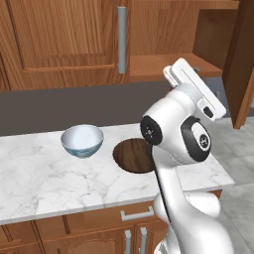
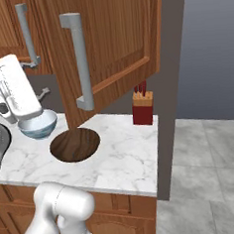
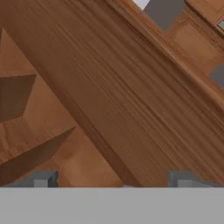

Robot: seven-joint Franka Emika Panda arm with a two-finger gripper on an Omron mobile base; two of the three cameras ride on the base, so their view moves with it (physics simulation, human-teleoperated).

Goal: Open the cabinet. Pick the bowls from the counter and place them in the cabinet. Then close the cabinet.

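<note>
The cabinet's right door stands swung open with its long grey handle facing out; the left door is shut. The bare inner shelf shows. On the counter sit the white bowl and, to its right, the dark wooden bowl, partly hidden by my arm. My gripper is raised in front of the open cabinet, above the bowls. Its fingertips are wide apart with nothing between them, and close reddish wood lies ahead of them.
A red knife block stands at the counter's right end by a dark wall panel. The open door juts out at the right of my arm. Drawers run under the counter's edge. Grey tiled floor lies to the right.
</note>
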